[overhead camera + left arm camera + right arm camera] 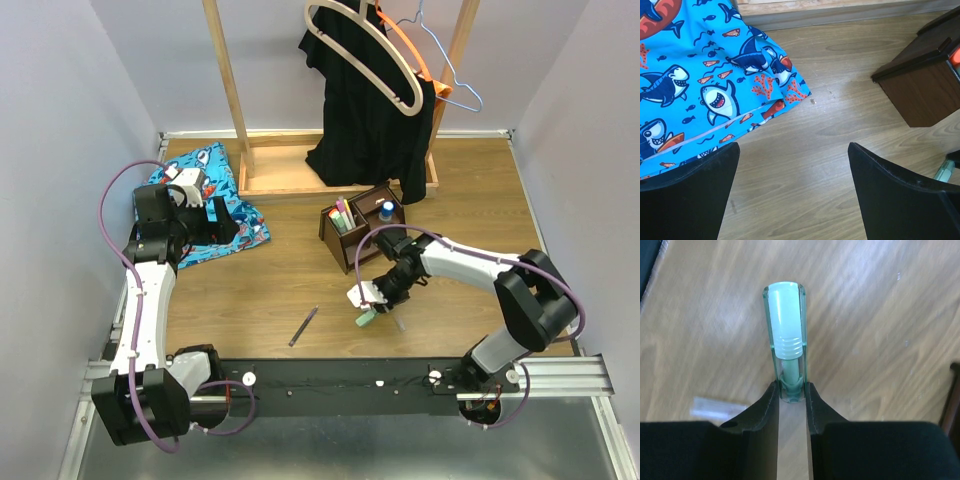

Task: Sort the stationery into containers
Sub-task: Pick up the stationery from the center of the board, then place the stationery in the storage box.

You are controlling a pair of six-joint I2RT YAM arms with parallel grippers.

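My right gripper point(373, 300) is shut on the near end of a pale green marker point(785, 330), both fingertips pressed to its clear cap; the marker point(365, 319) sits low over the table in front of the dark brown organizer point(360, 240). Pink and green markers point(343, 213) and a small blue bottle point(386, 210) stand in its slots. A thin purple pen point(303, 327) lies on the table further left. My left gripper point(794, 190) hangs open over bare wood beside the blue cloth, nothing between its fingers.
A blue shark-patterned cloth point(700, 75) lies at the left. The light wooden rack base point(300, 178) stands behind, with a black garment point(370, 110) on hangers. A small clear piece point(715, 407) lies on the table right of my right fingers. One organizer corner point(925, 85) shows.
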